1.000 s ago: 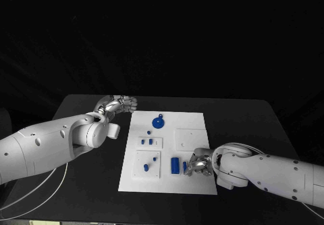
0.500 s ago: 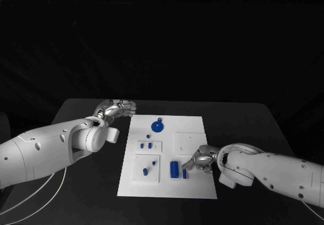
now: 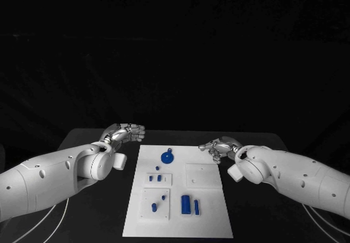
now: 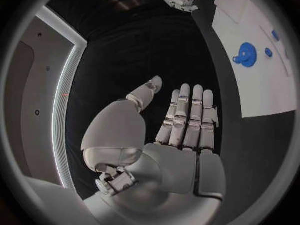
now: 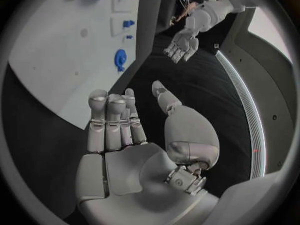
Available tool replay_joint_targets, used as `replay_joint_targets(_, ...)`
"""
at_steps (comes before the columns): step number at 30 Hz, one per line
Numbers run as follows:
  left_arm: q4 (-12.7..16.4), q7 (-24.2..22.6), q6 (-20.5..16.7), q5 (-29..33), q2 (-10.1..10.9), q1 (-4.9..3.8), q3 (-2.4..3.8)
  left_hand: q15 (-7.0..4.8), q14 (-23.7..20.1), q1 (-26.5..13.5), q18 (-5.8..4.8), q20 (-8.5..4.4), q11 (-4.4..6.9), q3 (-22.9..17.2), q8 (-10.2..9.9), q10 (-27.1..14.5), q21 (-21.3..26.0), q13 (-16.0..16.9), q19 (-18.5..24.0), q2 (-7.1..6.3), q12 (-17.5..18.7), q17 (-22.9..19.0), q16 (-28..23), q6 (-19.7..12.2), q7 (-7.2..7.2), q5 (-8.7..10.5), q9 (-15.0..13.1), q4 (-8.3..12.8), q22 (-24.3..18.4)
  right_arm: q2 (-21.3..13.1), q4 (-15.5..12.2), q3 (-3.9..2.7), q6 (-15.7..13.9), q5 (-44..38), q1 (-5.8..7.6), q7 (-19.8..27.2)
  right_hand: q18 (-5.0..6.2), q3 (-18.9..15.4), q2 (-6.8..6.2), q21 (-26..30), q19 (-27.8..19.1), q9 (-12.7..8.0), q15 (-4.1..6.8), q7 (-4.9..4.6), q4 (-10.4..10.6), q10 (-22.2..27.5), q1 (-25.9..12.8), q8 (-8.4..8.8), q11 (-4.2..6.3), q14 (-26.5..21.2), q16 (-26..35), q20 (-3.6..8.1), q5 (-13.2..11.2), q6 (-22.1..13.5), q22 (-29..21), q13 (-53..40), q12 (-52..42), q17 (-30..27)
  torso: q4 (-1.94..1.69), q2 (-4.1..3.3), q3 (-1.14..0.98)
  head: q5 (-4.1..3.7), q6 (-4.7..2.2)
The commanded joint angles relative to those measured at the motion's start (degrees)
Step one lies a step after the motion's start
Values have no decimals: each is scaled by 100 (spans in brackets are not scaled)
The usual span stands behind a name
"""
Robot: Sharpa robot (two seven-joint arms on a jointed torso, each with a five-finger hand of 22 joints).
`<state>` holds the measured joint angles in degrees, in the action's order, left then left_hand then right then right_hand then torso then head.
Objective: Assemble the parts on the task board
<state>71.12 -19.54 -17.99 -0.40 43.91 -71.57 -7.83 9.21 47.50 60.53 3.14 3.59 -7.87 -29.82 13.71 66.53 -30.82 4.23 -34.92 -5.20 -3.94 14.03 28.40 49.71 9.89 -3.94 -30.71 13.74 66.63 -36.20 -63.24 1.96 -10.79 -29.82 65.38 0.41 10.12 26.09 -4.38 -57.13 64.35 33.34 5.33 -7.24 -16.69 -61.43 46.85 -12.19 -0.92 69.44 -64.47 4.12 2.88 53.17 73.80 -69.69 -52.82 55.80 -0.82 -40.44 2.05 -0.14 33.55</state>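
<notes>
The white task board [image 3: 206, 215] lies lengthwise in the middle of the black table. A blue round part [image 3: 168, 157] sits at its far end, and the left wrist view shows that blue round part [image 4: 245, 52] too. Two small blue pegs [image 3: 155, 178] stand in a square plate. Two blue cylinders [image 3: 190, 204] lie near the front. My left hand [image 3: 125, 132] hovers off the board's far left corner, fingers straight, holding nothing; the wrist view shows the left hand [image 4: 181, 130] empty. My right hand [image 3: 217, 148] hangs over the far right corner, and its wrist view shows the right hand [image 5: 119, 130] empty.
A square white plate [image 3: 203, 176] on the board's right half is bare. Another plate [image 3: 158, 203] at the front left carries two small blue pieces. Black table [image 3: 270, 152] lies on both sides of the board.
My right hand has left the blue cylinders at the board's front right and gone to the far right corner, empty. The camera has tilted. The left hand has hardly moved.
</notes>
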Motion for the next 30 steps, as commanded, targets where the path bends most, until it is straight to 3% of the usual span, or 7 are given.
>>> replay_joint_targets(1, -220, -16, 210, 99, -107, -32, 14, -4, 44, -38, 78, -3, -9, 1, 15, -43, 41, -10, 12, 1, -13, 9, -27, -38, -3, 20, 8, -38, 9, 306, 554, -72, 27, 847, -10, 939, 393, 45, -34, 452, -480, 18, -116, -95, 6, 366, 116, 39, -89, -471, 395, -218, 28, -114, -151, 335, 418, -229, 26, 151, 1, -4, -241)
replay_joint_targets(11, -1056, -37, 460, 101, -600, -46, 35, 47, -411, -181, -71, 54, -23, 116, -146, -783, 318, -58, 364, -96, 37, -26, -347, -443, -117, 75, 115, -72, 11, 808, 1540, -472, 430, 1551, -217, 1421, -224, 491, 122, 3283, -3042, -35, -1372, -127, -9, 1407, 171, 196, -748, -2622, 3571, -1233, 47, -765, -1708, 3648, 3533, -2212, -13, 331, -35, 31, -556)
replay_joint_targets(16, -1180, -81, 480, 100, -704, -44, 37, 56, -602, -241, -221, 57, 19, 163, -199, -1093, 486, -43, 611, -119, 29, -20, -450, -633, -186, 79, 139, -119, 31, 832, 1636, -521, 456, 1562, -221, 1454, -81, 294, 210, 3702, -2970, -114, -1356, -95, 14, 925, 281, 106, -729, -2420, 4168, -1422, 65, -805, -2139, 4893, 4200, -2784, -21, 350, -61, 69, -583)
replay_joint_targets(17, -1138, 25, 282, 54, -665, -39, 31, -921, -4750, -1950, -314, -359, 787, 2982, -1371, -6653, 3082, -423, 3492, 520, 394, -1403, -2840, -4971, -989, 394, 3071, -1374, -1984, 825, 1615, -512, 217, 1329, -220, 1149, -1012, -2609, 438, 5713, -6435, -3334, -533, 724, 1669, 6143, -4685, 1219, 92, -6944, 6447, -412, -288, -5317, -7380, 6969, 5282, -5580, -11, 315, -38, 44, -566)
replay_joint_targets(19, -1103, 13, 249, 54, -657, -25, 40, -921, -4750, -6053, -314, -359, 787, 2982, -1371, -6653, 3082, -423, 3492, 520, 394, -1403, -2840, -4971, -989, 394, 3071, -1374, -2192, 812, 1580, -510, 189, 1342, -222, 1164, -1012, -2609, 438, 5713, -6435, -3334, -533, 724, 1669, 6143, -4685, 1219, 92, -6944, 6447, -412, -288, -5317, -7380, 6969, 5282, -5580, -8, 332, -43, 44, -548)
replay_joint_targets(22, -931, -47, 84, 53, -615, 42, 82, -921, -4750, -6053, -314, -359, 787, 2982, -1371, -6653, 3082, -423, 3492, 520, 394, -1403, -2840, -4971, -989, 394, 3071, -1374, -6663, 745, 1408, -497, 46, 1409, -234, 1236, -1012, -2609, 438, 5713, -6435, -3334, -533, 724, 1669, 6143, -4685, 1219, 92, -6944, 6447, -412, -288, -5317, -7380, 6969, 5282, -5580, 4, 413, -65, 40, -462)
replay_joint_targets(30, 62, -392, -867, 48, -370, 430, 330, -921, -4750, -6053, -314, -359, 787, 2982, -1371, -6653, 3082, -423, 3492, 520, 394, -1403, -2840, -4971, -989, 394, 3071, -1374, -6663, 357, 414, -424, -777, 1792, -304, 1650, -1012, -2609, 438, 5713, -6435, -3334, -533, 724, 1669, 6143, -4685, 1219, 92, -6944, 6447, -412, -288, -5317, -7380, 6969, 5282, -5580, 63, 801, -171, 20, -50)
